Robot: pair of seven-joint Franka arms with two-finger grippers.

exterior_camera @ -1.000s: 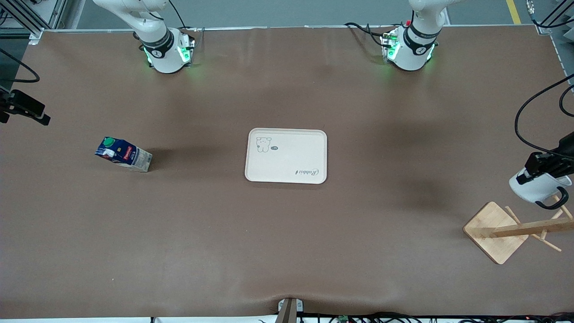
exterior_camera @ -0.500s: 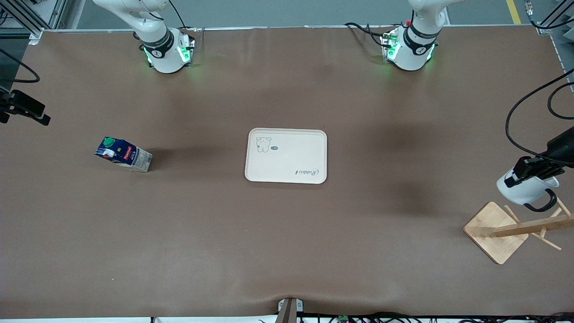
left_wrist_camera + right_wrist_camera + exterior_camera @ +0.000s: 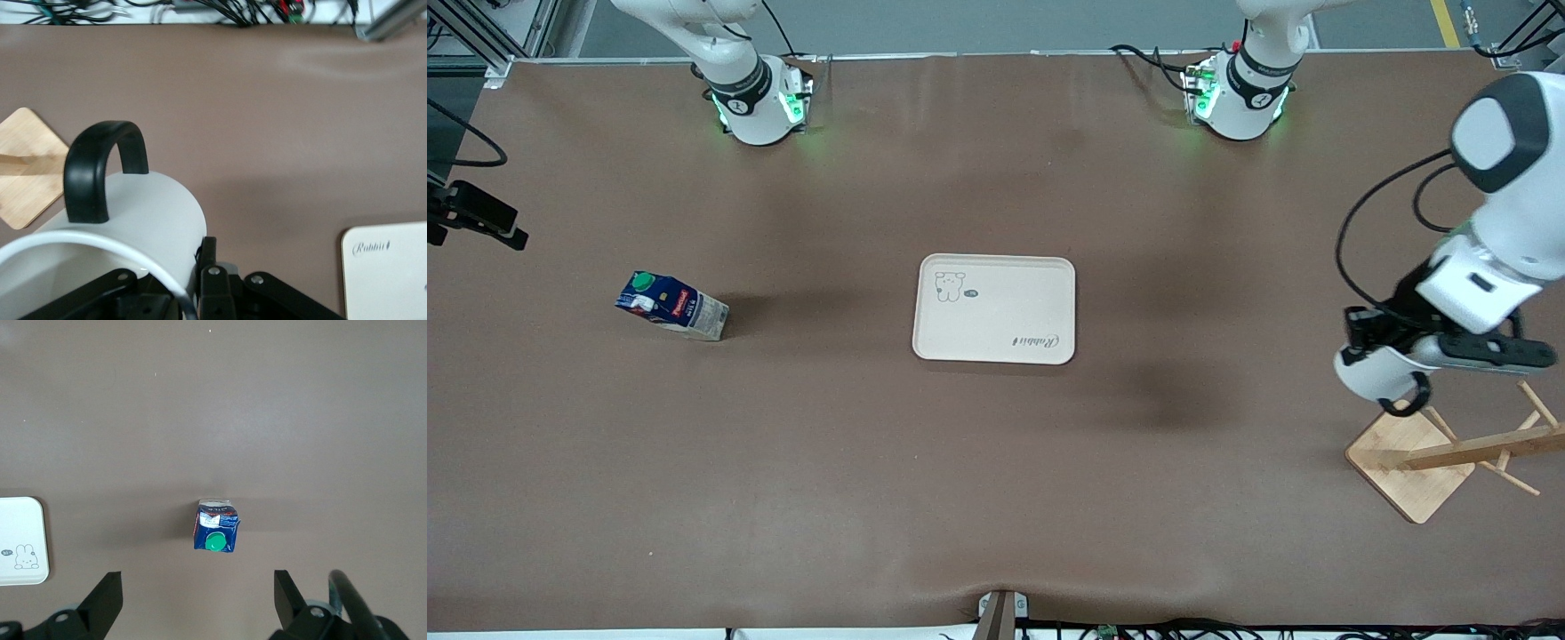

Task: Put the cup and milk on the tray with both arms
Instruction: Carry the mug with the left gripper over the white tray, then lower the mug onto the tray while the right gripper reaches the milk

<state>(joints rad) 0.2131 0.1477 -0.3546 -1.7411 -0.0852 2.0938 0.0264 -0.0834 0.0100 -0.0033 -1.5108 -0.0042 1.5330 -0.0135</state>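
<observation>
My left gripper pinches the rim of the cup, a white mug with a black handle, holding it in the air over the brown counter at the left arm's end, just above a corner of the square wooden rack base. In my left wrist view the cup fills the foreground with its handle up. My right gripper hangs high with its fingers spread wide, directly over the milk. The milk, a dark blue carton with a green cap, stands on the counter toward the right arm's end, well apart from the tray. The cream tray lies at mid-counter, with nothing on it.
</observation>
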